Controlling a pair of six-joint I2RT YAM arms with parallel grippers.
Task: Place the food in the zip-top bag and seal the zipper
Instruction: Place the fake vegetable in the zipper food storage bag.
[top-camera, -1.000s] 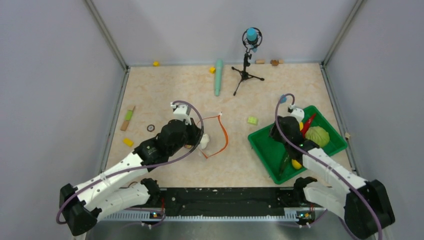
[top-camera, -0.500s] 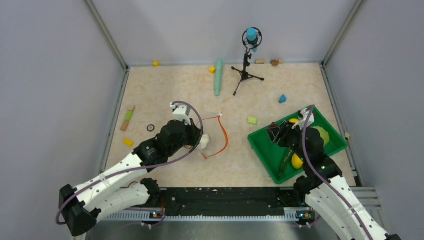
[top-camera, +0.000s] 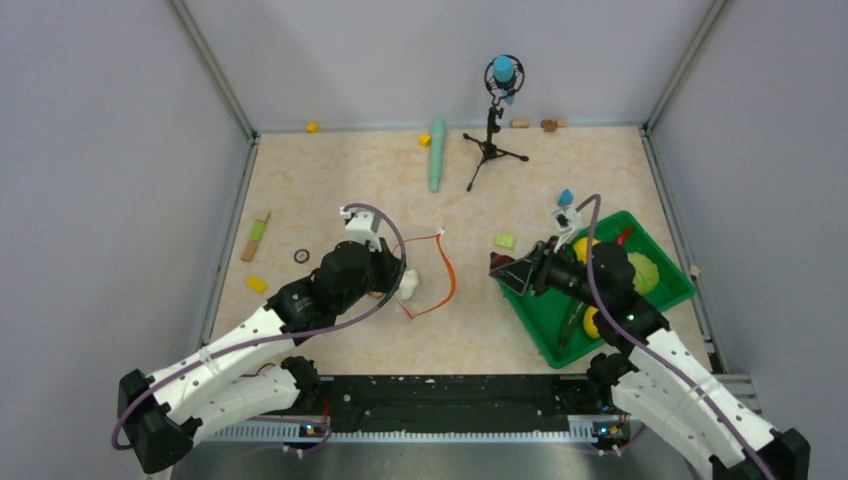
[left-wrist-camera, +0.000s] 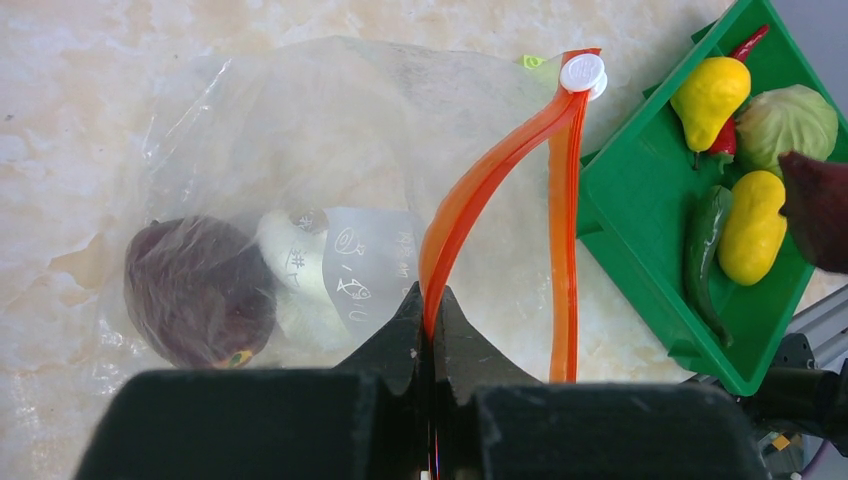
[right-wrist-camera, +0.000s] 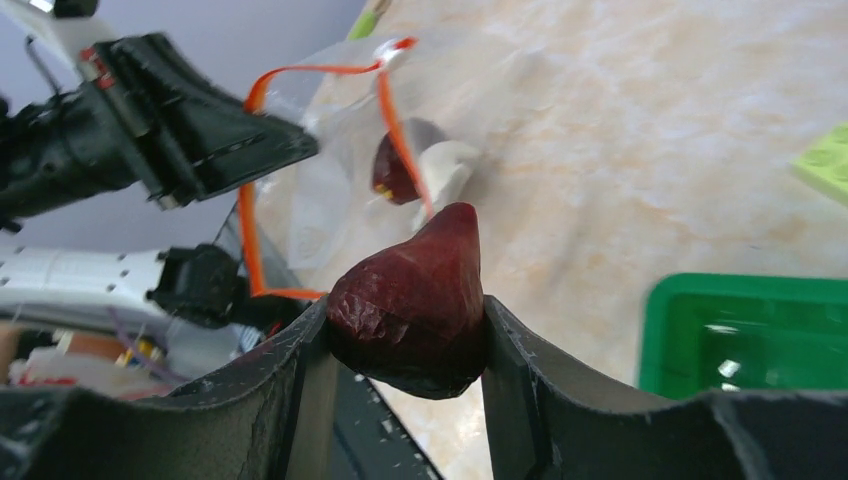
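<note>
The clear zip-top bag (left-wrist-camera: 330, 140) lies on the table with its mouth open. My left gripper (left-wrist-camera: 432, 300) is shut on one side of the orange-red zipper (left-wrist-camera: 480, 180) and holds it up. The white slider (left-wrist-camera: 583, 72) is at the far end. A dark red round piece (left-wrist-camera: 200, 290) and a white garlic bulb (left-wrist-camera: 290, 260) lie inside. My right gripper (right-wrist-camera: 405, 330) is shut on another dark red piece (right-wrist-camera: 415, 295), held above the table between tray and bag (right-wrist-camera: 320, 200), also seen from above (top-camera: 503, 265).
The green tray (top-camera: 545, 310) at the right holds two yellow pieces (left-wrist-camera: 752, 225), a green leafy ball (left-wrist-camera: 800, 120), a red chili (left-wrist-camera: 745, 45) and a dark green pepper (left-wrist-camera: 705, 240). A green block (top-camera: 505, 241), teal stick (top-camera: 437, 155) and tripod stand (top-camera: 492, 130) lie beyond.
My right gripper has come up out of the tray with the dark red piece and moved left towards the bag. The left arm has not moved.
</note>
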